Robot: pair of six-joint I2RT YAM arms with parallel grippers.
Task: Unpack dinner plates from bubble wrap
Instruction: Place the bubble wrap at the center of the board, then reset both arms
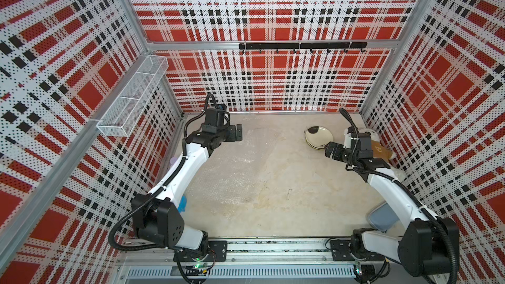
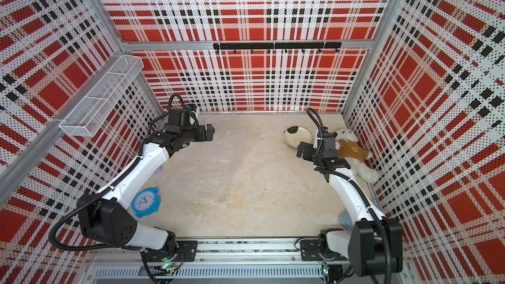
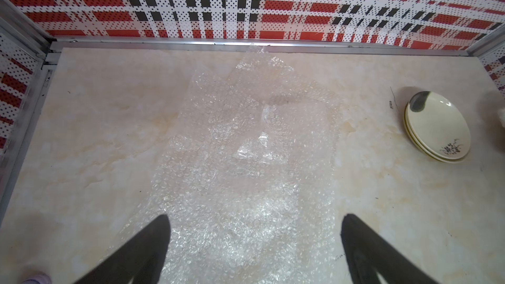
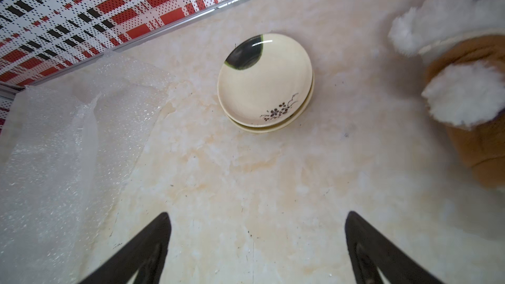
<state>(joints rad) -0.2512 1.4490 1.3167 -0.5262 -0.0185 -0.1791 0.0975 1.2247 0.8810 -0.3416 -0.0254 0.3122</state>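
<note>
L pincer (image 3: 255,217), R pincer (image 4: 257,214) spread wide, empty

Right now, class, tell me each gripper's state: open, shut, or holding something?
Left gripper: open, holding nothing; the bubble wrap lies spread below it.
Right gripper: open, holding nothing; the stacked dinner plates sit apart from it.

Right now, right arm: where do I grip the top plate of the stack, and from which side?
Probably the rim of the top plate by the flower motif, approached from the side of the right gripper. It lies flat and shallow on the stack, so only the upturned edge offers a pinch; that edge faces the open gripper, and the teddy bear crowds another side.
</note>
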